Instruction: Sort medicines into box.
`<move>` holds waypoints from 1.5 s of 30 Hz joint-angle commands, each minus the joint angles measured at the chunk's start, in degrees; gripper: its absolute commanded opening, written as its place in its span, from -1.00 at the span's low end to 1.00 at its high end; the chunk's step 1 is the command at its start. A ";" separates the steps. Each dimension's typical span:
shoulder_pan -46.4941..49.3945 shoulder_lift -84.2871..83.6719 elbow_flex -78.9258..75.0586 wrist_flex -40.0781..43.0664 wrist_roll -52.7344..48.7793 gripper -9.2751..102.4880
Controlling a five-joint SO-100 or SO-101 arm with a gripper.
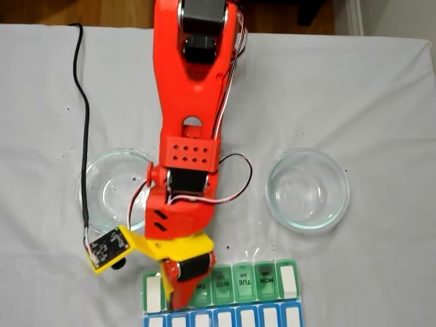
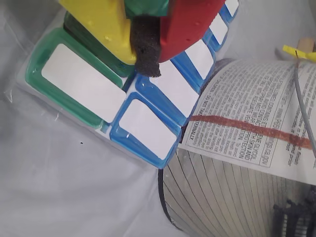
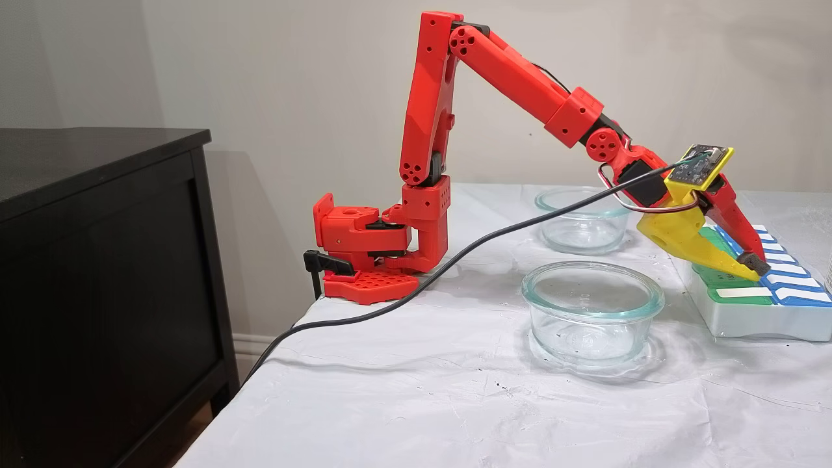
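glass bowls point(image 1: 307, 189): 2 | pill organizer point(image 1: 255, 283): 1 | arm point(image 3: 507, 71): 1 | cabinet point(image 3: 97, 260): 1

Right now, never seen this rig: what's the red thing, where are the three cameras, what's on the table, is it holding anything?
The red thing is a small robot arm clamped to the table edge. Its hand has one yellow finger and one red finger. One fixed view looks straight down, another stands at the side, and the wrist view rides on the arm just behind the hand.

On the white cloth stand two clear glass bowls, which look empty, and a weekly pill box with green day-labelled lids and a blue row.

The fingers are closed over the box's green row. In the wrist view the black foam pad sits between them; I can't make out a pill in the grip.
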 commanded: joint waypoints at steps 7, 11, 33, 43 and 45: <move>-0.97 7.29 6.59 0.00 -2.29 -0.84; 0.53 7.56 6.42 0.18 0.53 -0.84; 1.85 10.02 12.57 3.78 1.85 -0.84; 1.67 22.94 21.97 -3.69 3.69 -0.84; 1.85 29.09 24.52 -2.90 5.89 -0.84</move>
